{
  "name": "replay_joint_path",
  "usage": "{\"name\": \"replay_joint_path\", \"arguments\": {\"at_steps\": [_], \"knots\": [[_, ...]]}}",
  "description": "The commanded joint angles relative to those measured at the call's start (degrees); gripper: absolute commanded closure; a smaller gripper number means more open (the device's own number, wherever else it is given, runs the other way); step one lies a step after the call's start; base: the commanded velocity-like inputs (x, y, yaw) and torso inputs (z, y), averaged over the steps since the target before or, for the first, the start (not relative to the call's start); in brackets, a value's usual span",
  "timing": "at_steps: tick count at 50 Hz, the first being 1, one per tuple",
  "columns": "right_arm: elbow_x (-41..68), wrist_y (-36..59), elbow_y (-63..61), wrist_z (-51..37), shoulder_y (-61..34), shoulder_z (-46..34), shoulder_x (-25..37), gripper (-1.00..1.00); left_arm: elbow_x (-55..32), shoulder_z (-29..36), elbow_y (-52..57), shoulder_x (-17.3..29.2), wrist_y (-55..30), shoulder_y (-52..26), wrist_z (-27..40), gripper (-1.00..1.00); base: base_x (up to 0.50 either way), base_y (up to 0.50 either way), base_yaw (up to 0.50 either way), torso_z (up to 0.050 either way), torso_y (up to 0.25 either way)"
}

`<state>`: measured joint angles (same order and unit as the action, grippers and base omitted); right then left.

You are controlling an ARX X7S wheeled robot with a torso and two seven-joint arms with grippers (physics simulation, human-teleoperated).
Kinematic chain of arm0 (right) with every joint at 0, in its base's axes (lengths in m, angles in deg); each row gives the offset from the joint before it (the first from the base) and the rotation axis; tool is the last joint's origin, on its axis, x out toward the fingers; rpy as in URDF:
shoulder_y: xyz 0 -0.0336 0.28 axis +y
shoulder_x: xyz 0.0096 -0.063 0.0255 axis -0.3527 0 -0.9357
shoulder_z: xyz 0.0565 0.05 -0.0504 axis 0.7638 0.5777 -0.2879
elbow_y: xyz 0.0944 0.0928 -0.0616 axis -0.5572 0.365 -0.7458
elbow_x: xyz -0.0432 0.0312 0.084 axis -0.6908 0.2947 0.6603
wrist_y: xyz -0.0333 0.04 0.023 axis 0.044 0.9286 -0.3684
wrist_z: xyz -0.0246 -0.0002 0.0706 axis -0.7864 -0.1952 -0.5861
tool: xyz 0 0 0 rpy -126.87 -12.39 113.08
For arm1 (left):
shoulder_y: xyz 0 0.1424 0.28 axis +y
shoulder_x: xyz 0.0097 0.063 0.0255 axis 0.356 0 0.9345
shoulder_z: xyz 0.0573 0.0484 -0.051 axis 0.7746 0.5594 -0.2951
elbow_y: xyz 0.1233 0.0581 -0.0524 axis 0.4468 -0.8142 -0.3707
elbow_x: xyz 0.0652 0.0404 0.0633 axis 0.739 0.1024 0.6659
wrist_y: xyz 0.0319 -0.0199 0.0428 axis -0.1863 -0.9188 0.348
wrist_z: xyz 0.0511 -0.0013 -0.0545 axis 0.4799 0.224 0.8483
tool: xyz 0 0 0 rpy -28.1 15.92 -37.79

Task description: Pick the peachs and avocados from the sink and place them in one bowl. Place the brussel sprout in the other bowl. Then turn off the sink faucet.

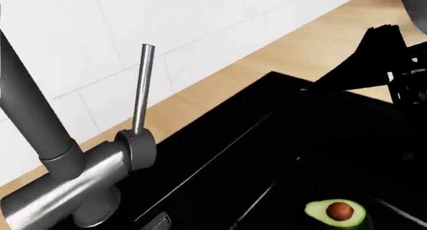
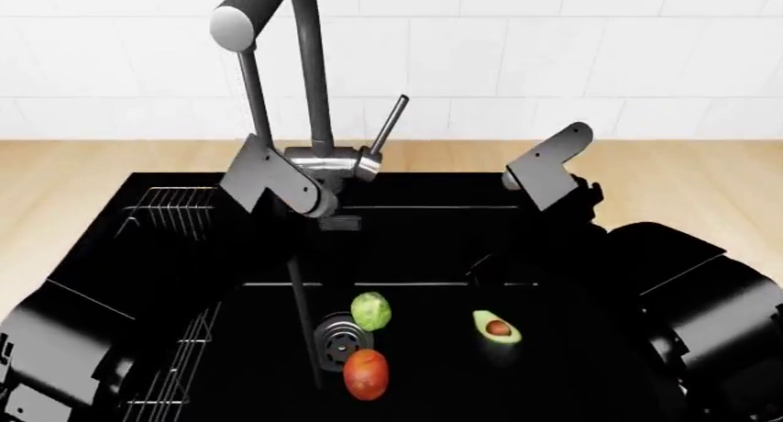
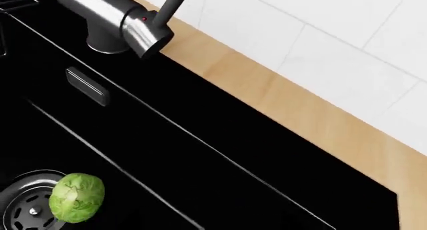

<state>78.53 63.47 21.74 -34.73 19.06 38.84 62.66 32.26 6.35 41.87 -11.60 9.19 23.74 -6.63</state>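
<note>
Pincers: neither the left pincer nor the right pincer can be made out. Both are lost against the black basin in the head view and neither shows its jaws in its own wrist view, so I cannot tell whether they are open or closed. No fruit is seen lifted.

Arms: the left arm (image 2: 275, 185) hangs over the rear of the sink (image 2: 183, 179), just in front of the sink faucet (image 2: 321, 119). The right arm (image 2: 547, 163) reaches in over the rear right.

Contents: an avocado (image 2: 497, 328) half lies cut face up on the basin floor, right of centre. The brussel sprout (image 2: 370, 311) sits against the drain (image 2: 334, 338), and a peach (image 2: 366, 373) lies just beside it on the near side. Neither bowl is in view. The faucet's lever (image 2: 389, 124) stands tilted, untouched.

Assessment: the task appears to be at its start, with the first pick pending. The avocado is nearest the right arm and well apart from the other items, so it is the cleaner first target.

Recommendation: descend straight over it with jaws wide and close across the narrow width. Its rounded underside may rock. Keep the left arm clear of the lever.
</note>
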Motion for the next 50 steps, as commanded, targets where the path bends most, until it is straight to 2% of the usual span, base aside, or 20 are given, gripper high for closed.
{"name": "replay_joint_path", "arguments": {"at_steps": [1, 7, 16, 23, 30, 45, 50], "knots": [[-0.36, 1.36, -2.00, 2.52, 0.23, -5.37, 3.38, -1.00, -4.91, 5.49, 9.69, 7.27, -3.89, 1.73, -9.44, -1.00, 0.00, 0.00, 0.00, 0.000, 0.000], [-0.95, 2.39, -2.12, 2.41, -1.93, -5.84, 4.15, -1.00, -4.04, 8.12, 9.88, 11.56, -3.63, 0.50, -12.29, -1.00, 0.00, 0.00, 0.00, 0.000, 0.000], [-0.57, 6.80, -5.43, 3.05, -3.49, -8.53, 6.20, -1.00, -2.21, 12.00, 9.20, 16.58, -4.49, -2.36, -15.18, -1.00, 0.00, 0.00, 0.00, 0.000, -0.240], [0.07, 7.70, -7.16, 2.30, -3.39, -6.74, 6.21, -1.00, -3.31, 10.97, 8.70, 15.35, -4.94, -3.65, -15.43, -1.00, 0.00, 0.00, 0.00, 0.000, -0.143], [-0.63, 7.66, -7.16, 1.01, -5.03, -6.38, 5.17, -1.00, -0.77, 18.66, 8.87, 13.48, -2.18, -5.34, -17.54, -1.00, 0.00, 0.00, 0.00, 0.000, 0.000], [-0.25, 7.26, -8.31, 0.20, -4.46, -5.07, 5.25, -1.00, -0.05, 27.06, 8.83, 12.85, -3.04, -8.29, -21.97, -1.00, 0.00, 0.00, 0.00, 0.000, 0.000], [-0.28, 6.71, -7.85, 0.19, -4.22, -5.08, 5.24, -1.00, -0.70, 27.58, 9.68, 13.13, -3.17, -8.20, -22.75, -1.00, 0.00, 0.00, 0.00, 0.000, 0.000]]}}
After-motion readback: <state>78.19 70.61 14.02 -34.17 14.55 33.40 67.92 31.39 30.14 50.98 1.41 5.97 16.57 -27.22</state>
